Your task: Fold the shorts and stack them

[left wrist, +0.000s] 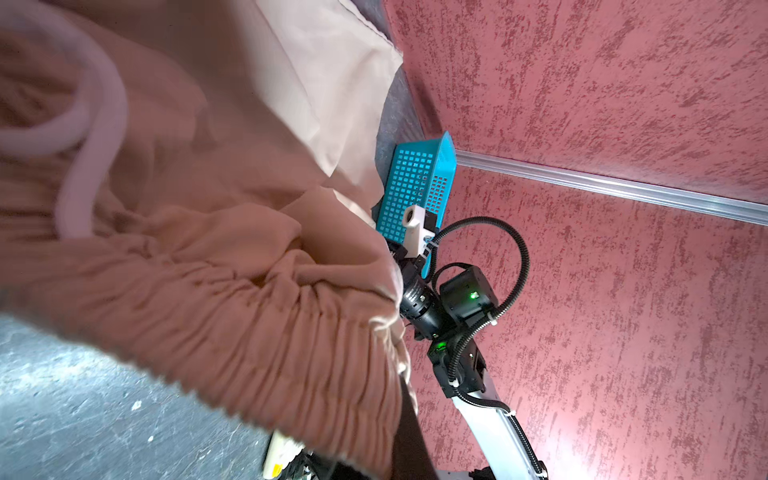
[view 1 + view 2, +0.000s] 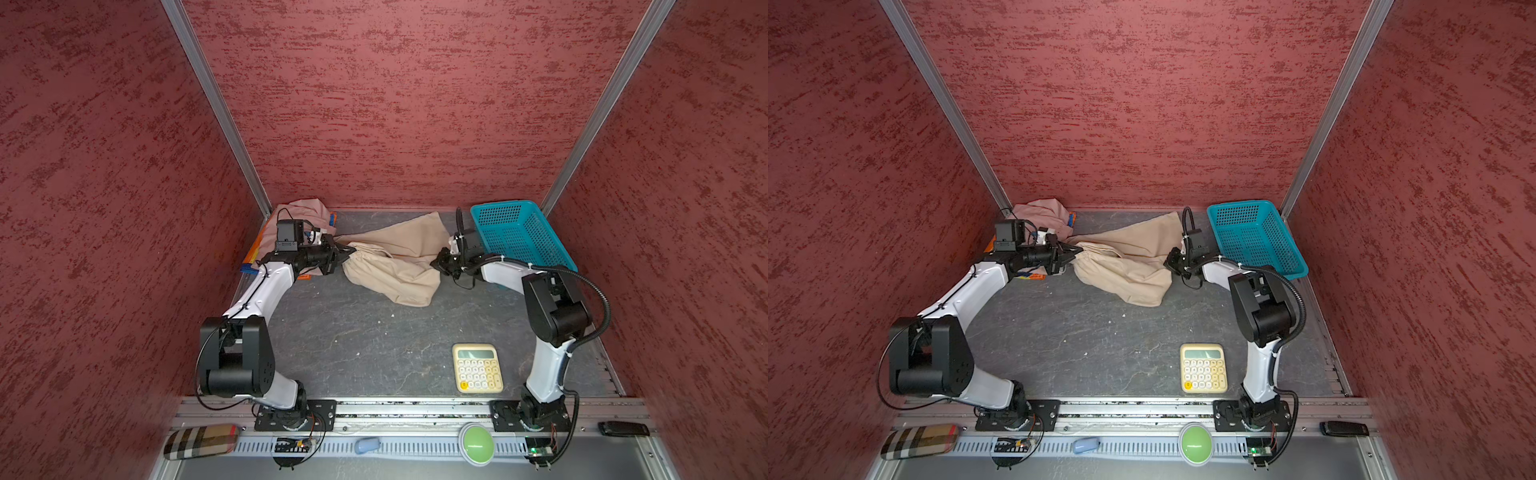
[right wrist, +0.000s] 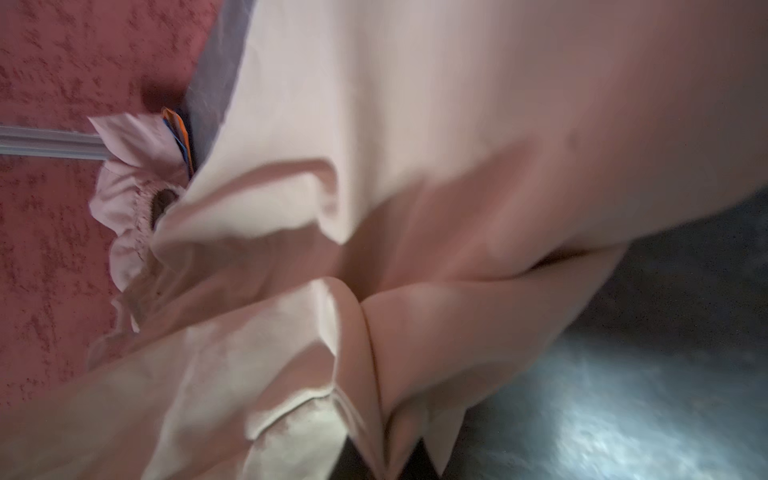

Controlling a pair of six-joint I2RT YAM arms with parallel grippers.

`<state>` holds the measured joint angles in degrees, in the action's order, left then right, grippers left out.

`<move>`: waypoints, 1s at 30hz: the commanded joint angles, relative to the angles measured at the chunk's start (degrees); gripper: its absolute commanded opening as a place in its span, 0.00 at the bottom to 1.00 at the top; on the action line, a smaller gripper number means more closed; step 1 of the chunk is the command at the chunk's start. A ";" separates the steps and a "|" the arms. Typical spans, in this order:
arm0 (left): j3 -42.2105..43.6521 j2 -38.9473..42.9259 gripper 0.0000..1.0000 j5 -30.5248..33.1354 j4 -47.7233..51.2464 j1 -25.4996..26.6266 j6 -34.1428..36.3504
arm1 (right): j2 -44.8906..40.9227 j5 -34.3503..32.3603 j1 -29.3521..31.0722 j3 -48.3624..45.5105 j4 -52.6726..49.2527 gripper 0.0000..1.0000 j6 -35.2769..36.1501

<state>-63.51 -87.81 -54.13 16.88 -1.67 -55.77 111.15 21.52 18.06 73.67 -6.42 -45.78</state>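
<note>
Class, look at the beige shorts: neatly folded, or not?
Not folded: the beige shorts lie rumpled, stretched unevenly between the left gripper and right gripper.

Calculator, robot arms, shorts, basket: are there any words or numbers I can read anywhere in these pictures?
No text here can be read.
calculator keys: the marks are too small to read, and no digits can be made out on its screen.
motor label on the right arm, left wrist view: white print, too blurred to read.
beige shorts and basket: no print seen.
</note>
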 commanded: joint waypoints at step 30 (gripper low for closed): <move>11.37 14.70 0.99 4.21 3.30 -11.59 5.05 | -28.71 -11.65 -0.84 -2.63 -25.34 0.99 24.51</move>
<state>-49.65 -69.67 -53.63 21.23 -12.95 -52.25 78.32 11.16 17.41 67.09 -31.27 -22.00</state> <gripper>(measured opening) 0.994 0.988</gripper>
